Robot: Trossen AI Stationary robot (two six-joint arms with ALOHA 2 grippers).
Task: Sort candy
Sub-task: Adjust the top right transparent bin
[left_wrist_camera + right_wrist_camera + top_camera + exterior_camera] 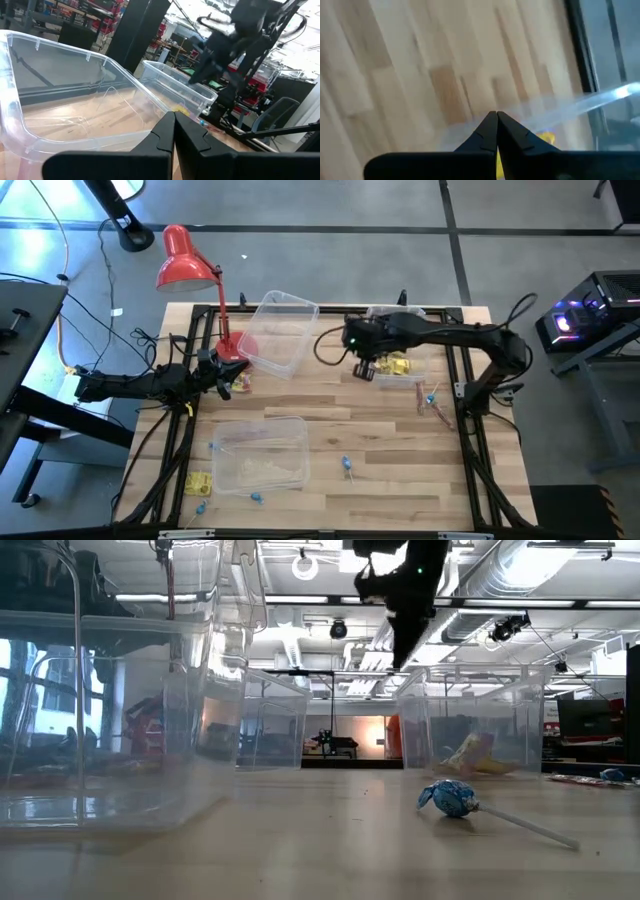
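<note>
A lamp stands at the table's eleven o'clock corner, one bin just beside it at twelve. A second bin sits at seven, with loose candy around it. A third bin at one o'clock holds candy.

The light wooden plank surface carries three clear plastic bins, a red desk lamp at its far left corner, scattered blue lollipops, a yellow packet near the front left, and red-pink sticks toward the right.
</note>
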